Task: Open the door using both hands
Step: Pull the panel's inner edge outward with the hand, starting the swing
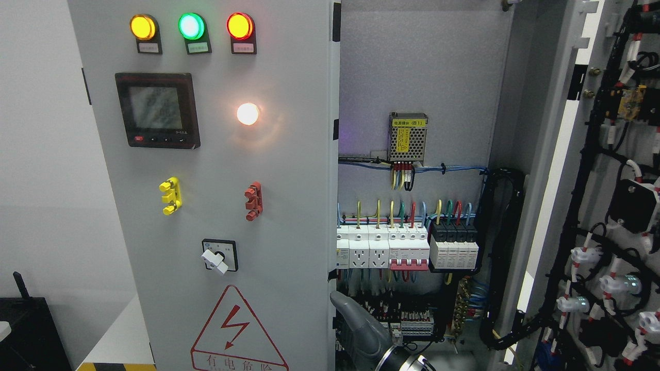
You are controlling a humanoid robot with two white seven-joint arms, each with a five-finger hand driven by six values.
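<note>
The cabinet's left door (216, 206) is a grey panel with three lamps, a meter, a white rotary switch and a red shock-warning triangle. Its right edge (333, 206) stands next to the open cabinet interior (412, 180). The right door (608, 206) is swung wide open, and its wired inner face shows at the far right. My right hand (356, 324) comes up from the bottom edge just right of the middle. Its grey tip is at the lower part of the left door's right edge, in front of that edge. No left arm shows.
Inside are a power supply (407, 136), a row of breakers and sockets (407, 247) and terminal blocks lower down. A thick black cable bundle (502, 257) runs down the right side of the interior. A black box (28, 330) sits at the lower left.
</note>
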